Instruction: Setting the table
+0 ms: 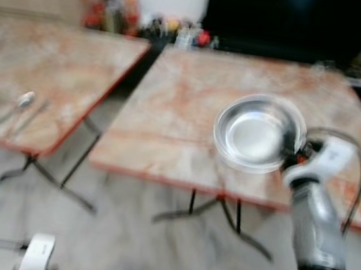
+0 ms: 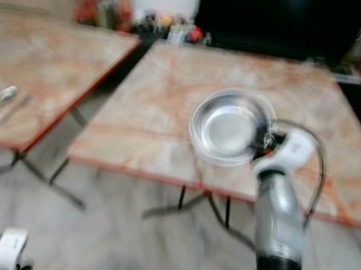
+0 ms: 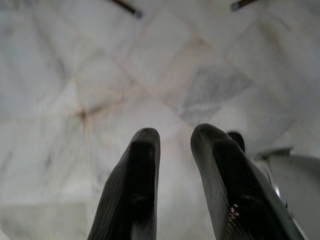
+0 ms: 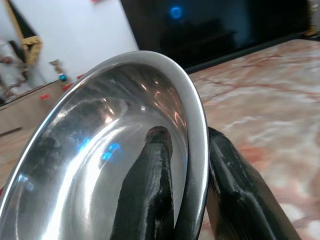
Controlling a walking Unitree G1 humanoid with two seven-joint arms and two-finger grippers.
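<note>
Steel bowl [image 1: 258, 133] is pinched at its rim by the right hand [image 4: 190, 200], one finger inside, one outside, held tilted above the right tabletop [image 1: 171, 107] at frame centre-right. It should be levelled before lowering, set down well in from the near edge, released only once seated. Views are blurred. Left hand [image 3: 175, 150] hangs over the floor, fingers slightly parted. Spoon [image 1: 24, 100] lies on the left tabletop.
</note>
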